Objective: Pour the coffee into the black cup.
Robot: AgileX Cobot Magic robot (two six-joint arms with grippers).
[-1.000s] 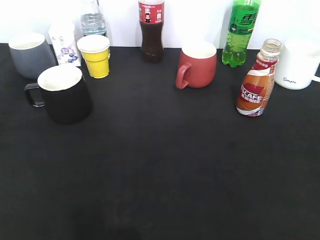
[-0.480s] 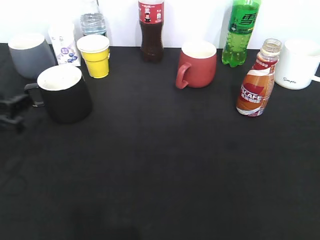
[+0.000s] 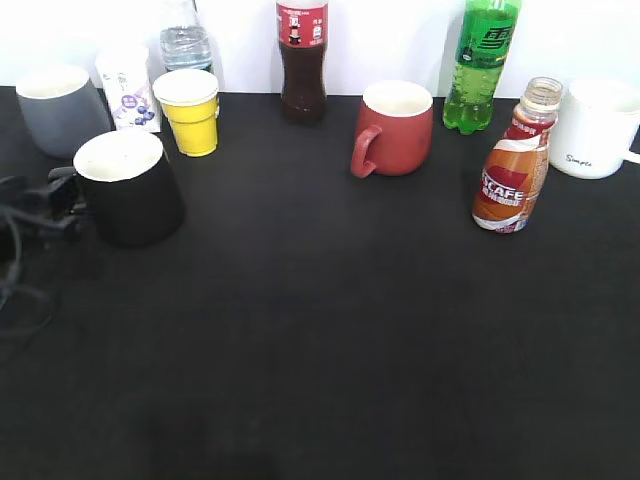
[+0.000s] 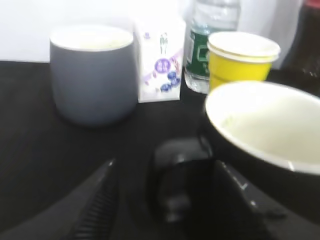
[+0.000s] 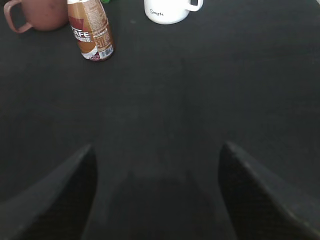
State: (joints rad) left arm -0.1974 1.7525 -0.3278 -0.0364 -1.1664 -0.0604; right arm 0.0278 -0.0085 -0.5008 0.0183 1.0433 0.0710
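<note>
Coffee bottle [image 3: 512, 160]: upright on the desk's [image 3: 320, 340] right side, cap off, just in front of the green bottle [image 3: 482, 62] and beside the white mug [image 3: 596, 130].
Handling: judged light, rigid plastic; glossy label may be slippery; open mouth spills if tilted early. Grip at mid-body.
Black cup [image 3: 128, 186]: far left, upright, empty, white inside; likely heavy, stable.
Left gripper [image 4: 165, 200]: jaws spread wide either side of the cup handle [image 4: 172, 182], holding nothing.
Right gripper [image 5: 155, 195]: jaws wide apart, empty, well short of the bottle.
Room: broad bare desk in the centre; red mug [image 3: 394, 128] near the bottle's left.
</note>
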